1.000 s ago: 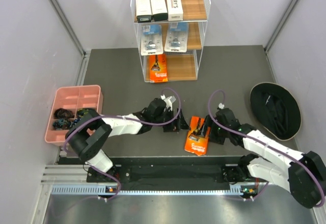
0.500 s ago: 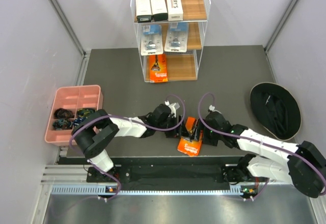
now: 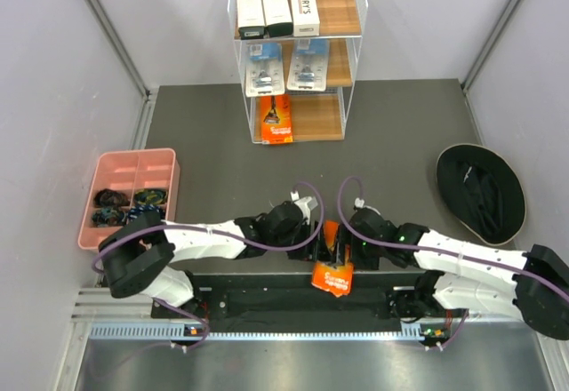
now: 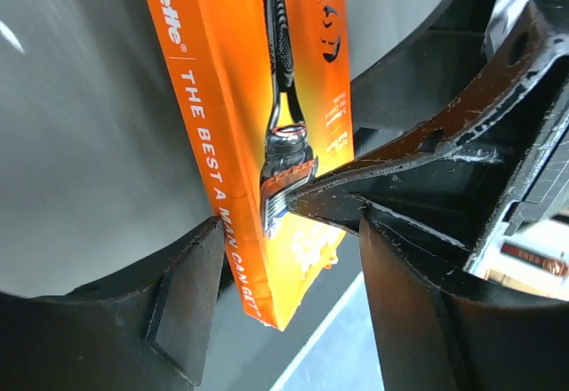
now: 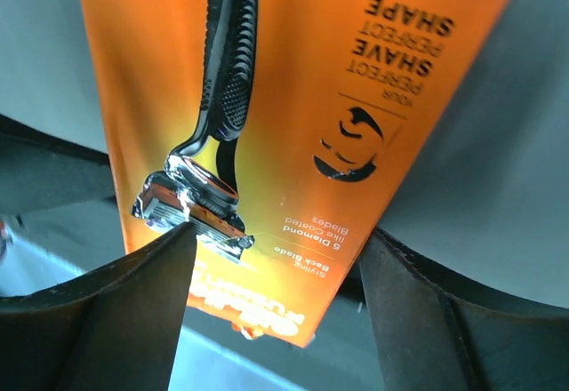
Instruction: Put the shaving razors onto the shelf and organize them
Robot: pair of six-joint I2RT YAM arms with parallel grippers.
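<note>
One orange razor card (image 3: 332,269) lies at the table's near edge, its near end sticking out past the edge. My left gripper (image 3: 313,240) is open at the card's left side; in its wrist view the card (image 4: 240,98) runs between its fingers (image 4: 187,302). My right gripper (image 3: 341,251) is open on the card's right side, one fingertip resting on the printed razor head (image 5: 191,200). The shelf (image 3: 348,71) holds three white boxes (image 3: 276,9) on top, two blister packs (image 3: 286,67) in the middle and an orange card (image 3: 276,120) on the lowest tier.
A pink compartment tray (image 3: 133,162) with small dark items stands at the left. A round black object (image 3: 480,194) lies at the right. A metal rail (image 3: 293,331) runs below the table's near edge. Grey walls close in both sides.
The orange card has slid left and toward the near edge, and now overhangs it. Both grippers have moved with it and closed in on either side of it.
</note>
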